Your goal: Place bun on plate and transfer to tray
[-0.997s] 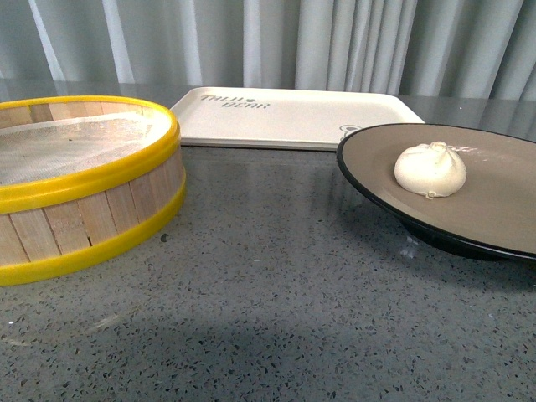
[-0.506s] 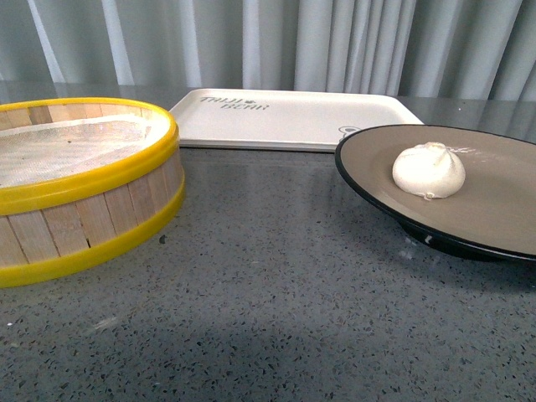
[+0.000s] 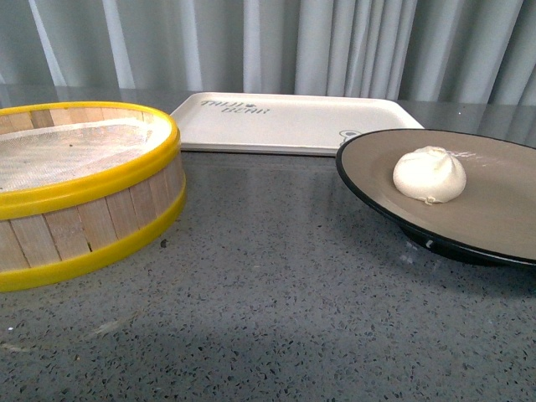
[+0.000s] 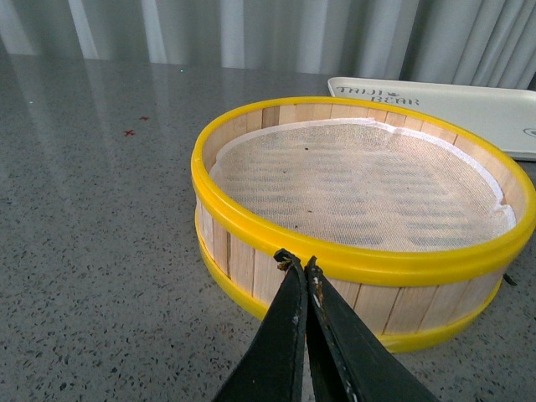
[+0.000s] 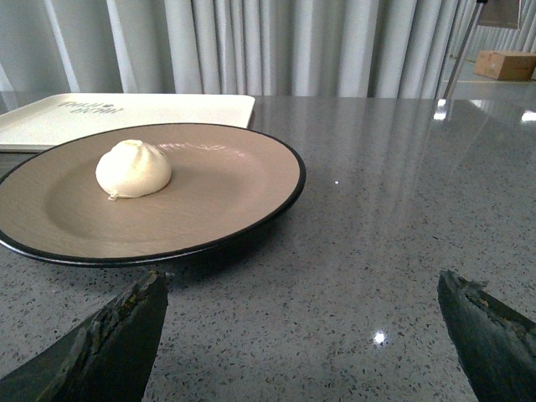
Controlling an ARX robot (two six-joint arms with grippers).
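The white pleated bun [image 3: 430, 174] lies on the beige plate with a black rim [image 3: 381, 201] at the right of the grey table. Both also show in the right wrist view, the bun [image 5: 133, 168] on the plate [image 5: 251, 167]. The cream tray [image 3: 293, 121] with grey lettering lies behind, at the back middle. My right gripper [image 5: 301, 289] is open and empty, just in front of the plate's near rim. My left gripper [image 4: 300, 264] is shut and empty, close in front of the steamer basket's wall. Neither gripper shows in the front view.
A yellow-rimmed wooden steamer basket [image 3: 92, 180] with a white cloth liner stands at the left; it fills the left wrist view [image 4: 360, 260]. Grey curtains hang behind the table. A cardboard box [image 5: 507, 63] sits far off.
The plate with the bun has not moved; it only sits a little lower in the front view, as the whole view has shifted slightly. The basket appears a touch lower too.
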